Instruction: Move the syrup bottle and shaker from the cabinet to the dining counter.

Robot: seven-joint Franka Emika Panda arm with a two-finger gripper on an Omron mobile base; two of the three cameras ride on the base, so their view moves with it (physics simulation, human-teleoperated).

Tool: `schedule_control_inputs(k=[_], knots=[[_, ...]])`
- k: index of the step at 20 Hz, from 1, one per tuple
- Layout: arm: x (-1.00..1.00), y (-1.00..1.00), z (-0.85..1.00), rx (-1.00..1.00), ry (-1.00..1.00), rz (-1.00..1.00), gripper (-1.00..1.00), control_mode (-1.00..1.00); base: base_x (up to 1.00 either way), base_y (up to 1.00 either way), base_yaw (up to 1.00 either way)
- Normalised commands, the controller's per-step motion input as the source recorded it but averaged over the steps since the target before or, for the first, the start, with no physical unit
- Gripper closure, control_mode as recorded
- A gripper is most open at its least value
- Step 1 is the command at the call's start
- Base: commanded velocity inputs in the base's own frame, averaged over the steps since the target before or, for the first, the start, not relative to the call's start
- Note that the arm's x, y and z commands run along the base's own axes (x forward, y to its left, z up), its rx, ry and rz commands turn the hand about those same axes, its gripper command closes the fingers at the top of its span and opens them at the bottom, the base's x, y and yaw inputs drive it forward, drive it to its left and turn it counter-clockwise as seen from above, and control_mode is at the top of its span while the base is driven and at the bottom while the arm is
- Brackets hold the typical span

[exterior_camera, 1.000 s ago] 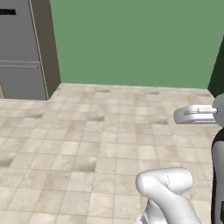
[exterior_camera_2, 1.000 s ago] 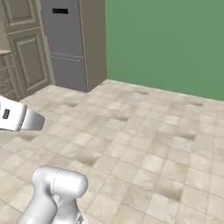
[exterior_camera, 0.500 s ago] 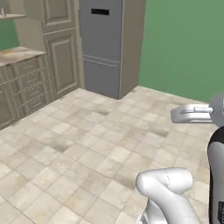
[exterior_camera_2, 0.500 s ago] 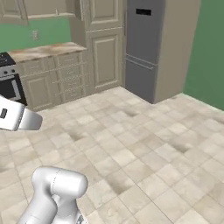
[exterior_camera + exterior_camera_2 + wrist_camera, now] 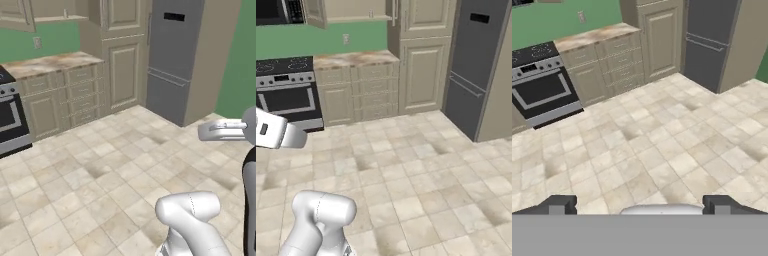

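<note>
The cabinet, beige with an open shelf and a door swung out, sits at the upper left of the right base view; a tiny object on its shelf is too small to identify. The hand view shows the gripper spread wide and empty. Since half a second ago the stove has come into view.

My arm is showing as smooth, glossy white, with a rounded, bulging elbow casing and a faint seam line running across it. A black section is edging my body at the right of the left base view. My white forearm link is carrying a small dark mark. My finger tips are looking small, dark grey and blocky.
</note>
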Motion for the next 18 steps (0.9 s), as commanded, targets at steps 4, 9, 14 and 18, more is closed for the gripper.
schedule_control_inputs(k=[4,9,14,18], knots=[[0.00,0.00,0.00,0.00,0.00,0.00,-1.00,1.00,0.05,-1.00,0.29],[0.00,0.00,0.00,0.00,0.00,0.00,-1.00,1.00,0.39,-0.79,0.30],[0.00,0.00,0.00,0.00,0.00,0.00,-1.00,1.00,0.89,-0.09,0.37],[0.00,0.00,0.00,0.00,0.00,0.00,-1.00,1.00,1.00,0.00,0.43]])
